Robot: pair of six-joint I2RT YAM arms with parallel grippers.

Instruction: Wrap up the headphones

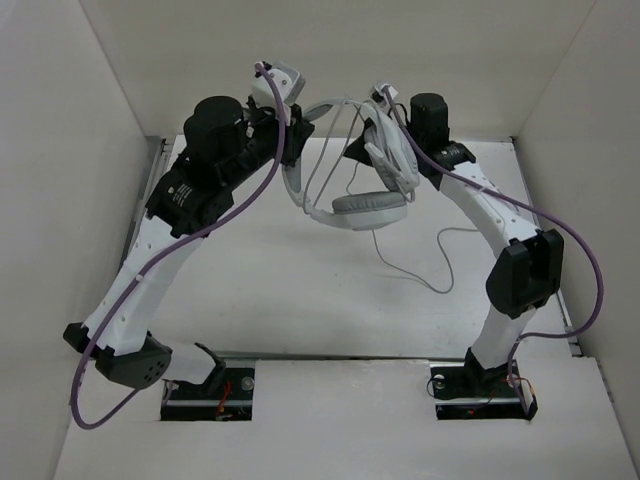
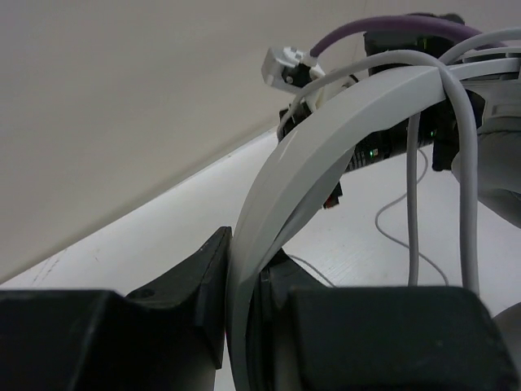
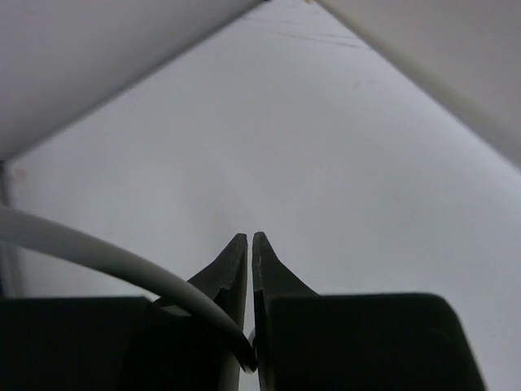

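Closest, the left gripper (image 2: 244,254) clamps the headband (image 2: 326,147) of the headphones (image 1: 368,204), earcups cut off. The right gripper (image 3: 249,241) fingers almost meet, pinching the cable (image 3: 98,254); contact shadowed.

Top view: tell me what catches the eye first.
The headphones hang in mid-air above the far side of the table. The left gripper clamps the headband, and the right gripper pinches the cable, whose loose end trails down onto the tabletop.

- Robotics lab test cell: plain white walls (image 1: 60,150) box in a white table (image 1: 300,300).
- Left arm (image 1: 140,290) and right arm (image 1: 500,240) stand bolted at its near edge.
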